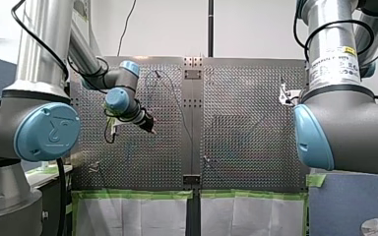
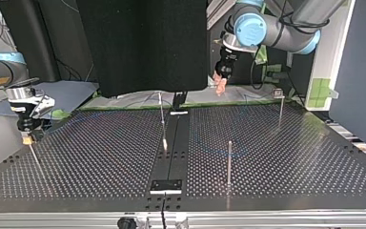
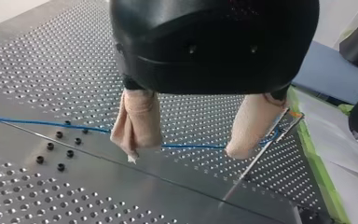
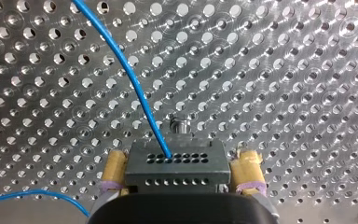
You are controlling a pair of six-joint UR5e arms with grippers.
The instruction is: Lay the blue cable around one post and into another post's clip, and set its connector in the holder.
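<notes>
The thin blue cable (image 4: 130, 79) runs over the perforated plate into a grey connector block (image 4: 177, 163) with rows of small holes. My right gripper (image 4: 181, 161) is open, its yellow pads (image 4: 114, 168) standing close at each side of that block. In the top view my right gripper (image 2: 27, 138) is low at the left by a thin post (image 2: 35, 160). My left gripper (image 3: 193, 140) hangs open above the plate with nothing between its beige pads (image 3: 137, 126). The cable (image 3: 42, 123) passes under it to a clip-topped post (image 3: 286, 119). My left gripper (image 2: 220, 85) is raised at the plate's far edge.
Thin upright posts stand on the plate in the top view: one near the middle (image 2: 229, 162), one behind it (image 2: 162, 119) and one at the far right (image 2: 281, 107). A dark strip (image 2: 171, 152) runs down the plate's middle. Green tape (image 1: 138, 194) lines the plate's edge.
</notes>
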